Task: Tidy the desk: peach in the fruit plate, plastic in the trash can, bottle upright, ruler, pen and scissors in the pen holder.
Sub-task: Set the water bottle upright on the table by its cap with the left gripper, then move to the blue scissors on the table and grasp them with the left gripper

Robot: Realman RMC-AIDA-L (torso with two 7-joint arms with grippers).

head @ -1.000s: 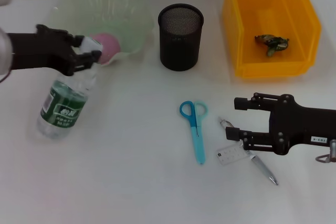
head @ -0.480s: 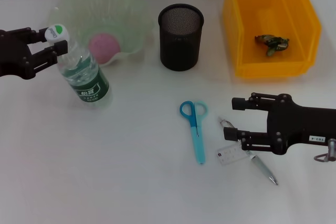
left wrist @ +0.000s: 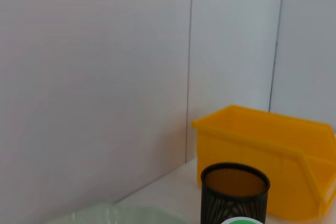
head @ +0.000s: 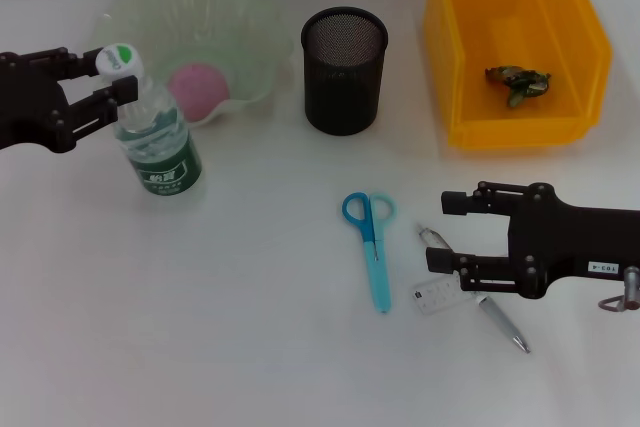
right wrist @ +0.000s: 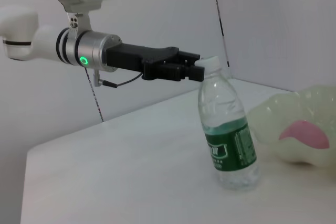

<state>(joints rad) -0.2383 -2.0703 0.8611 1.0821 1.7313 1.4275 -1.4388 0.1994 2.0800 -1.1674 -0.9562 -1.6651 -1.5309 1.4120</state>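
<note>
Bottle (head: 152, 132) stands upright on the table (head: 230, 327), just beside the fruit plate (head: 250, 42), on its left-front edge. Looks like thin clear plastic, mostly empty, so likely light, top-heavy, easy to tip, and the body would dent and slip under squeeze. Stiffest place to hold is the neck just under the white-green cap (head: 120, 58); label band is the second choice.

Left gripper (head: 105, 78) is at that neck and cap, arm reaching in level from the far left side of the bottle. Fingers sit either side of the cap, closed on the bottle neck and gripping it. The right wrist view shows the same: the fingertips at the cap, bottle standing on its own base.

Peach (head: 198, 85) lies in the fruit plate, right behind the bottle. Plastic (head: 517, 80) lies in the yellow trash can (head: 470, 57).

Right gripper (head: 438, 233) hovers low, well right of the bottle, fingers spread wide and holding nothing, over the ruler (head: 440, 295) and pen (head: 480, 304). Scissors (head: 372, 245) lie flat between the bottle and that gripper. Pen holder (head: 344, 69) has none of the 3 visible in it.

Ruler is thin, flat, hard to pinch off the table; the pen is small and smooth, and may roll.
</note>
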